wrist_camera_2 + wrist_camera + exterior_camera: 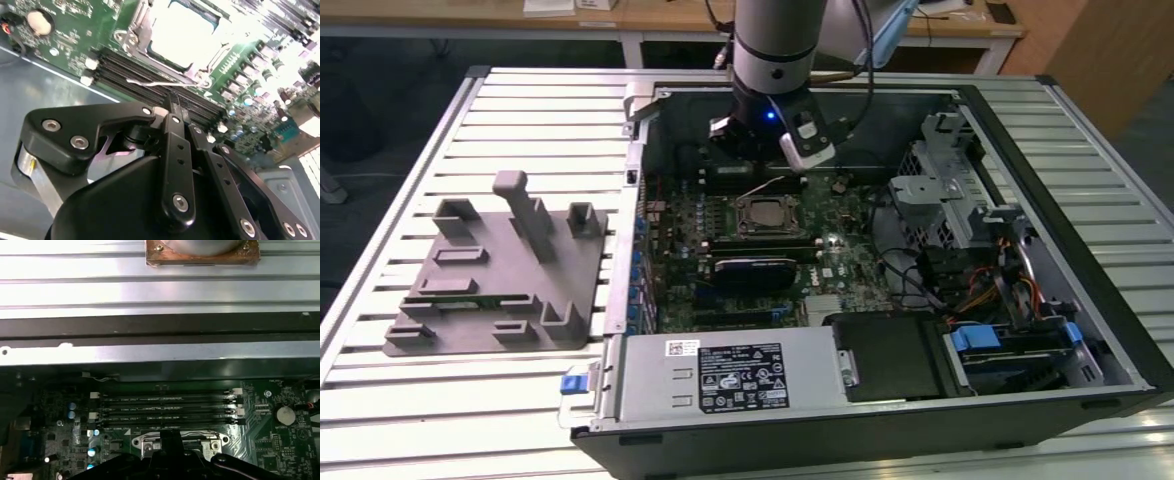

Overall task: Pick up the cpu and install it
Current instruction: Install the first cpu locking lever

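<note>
Slatted aluminium table (400, 160) supports an open computer case (1067, 300) laid on its side, with a grey fixture tray (494, 280) at the exterior view's left.

- **Gripper:** the gripper (170, 102) hangs inside the case over the memory slots (130, 70). Its fingers are drawn together at a single tip, and nothing is visible between them.
- **CPU:** the cpu (185, 30) lies flat in the socket frame (131, 37) on the motherboard (854, 265), silver top facing up.
- **Key relation:** the cpu sits just past the fingertips, on the far side of the memory slots. In the exterior view it lies just below the gripper (781, 155), toward the power supply (727, 378).
- **Lever:** a thin wire lever (150, 82) crosses the gap between the fingertips and the socket.
</note>
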Robot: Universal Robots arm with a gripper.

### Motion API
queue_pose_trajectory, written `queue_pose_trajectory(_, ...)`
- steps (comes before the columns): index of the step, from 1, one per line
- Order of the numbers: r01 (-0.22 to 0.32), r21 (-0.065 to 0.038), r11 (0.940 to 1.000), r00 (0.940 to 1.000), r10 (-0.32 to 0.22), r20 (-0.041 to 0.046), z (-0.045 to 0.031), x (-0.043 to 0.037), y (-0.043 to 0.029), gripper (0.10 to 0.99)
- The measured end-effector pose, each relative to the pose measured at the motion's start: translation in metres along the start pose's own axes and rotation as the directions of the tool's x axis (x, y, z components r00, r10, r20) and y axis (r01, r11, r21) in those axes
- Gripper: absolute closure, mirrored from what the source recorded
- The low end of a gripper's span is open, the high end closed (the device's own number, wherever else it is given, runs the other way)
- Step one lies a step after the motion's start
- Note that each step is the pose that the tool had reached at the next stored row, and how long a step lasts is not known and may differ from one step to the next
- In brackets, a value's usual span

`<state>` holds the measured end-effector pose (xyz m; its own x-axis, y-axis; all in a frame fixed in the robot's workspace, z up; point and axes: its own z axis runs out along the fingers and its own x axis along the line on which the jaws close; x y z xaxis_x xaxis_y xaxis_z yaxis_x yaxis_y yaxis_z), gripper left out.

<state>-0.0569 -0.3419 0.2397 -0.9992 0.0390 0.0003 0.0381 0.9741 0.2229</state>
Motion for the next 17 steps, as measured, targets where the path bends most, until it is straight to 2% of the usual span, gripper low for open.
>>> queue_pose_trajectory(2,-0.001,0.005,1.0000,1.0000,0.001,0.0004,0.0000,-0.0008,0.0000,0.980)
queue_pose_trajectory(8,0.000,0.005,1.0000,1.0000,0.000,0.0027,0.0005,-0.0008,-0.0001,0.980)
queue_pose_trajectory(10,0.001,0.006,1.0000,1.0000,-0.001,0.0090,0.0013,-0.0008,-0.0003,0.980)
queue_pose_trajectory(17,0.007,0.005,1.0000,0.9991,-0.007,0.0416,0.0066,-0.0008,-0.0015,0.980)
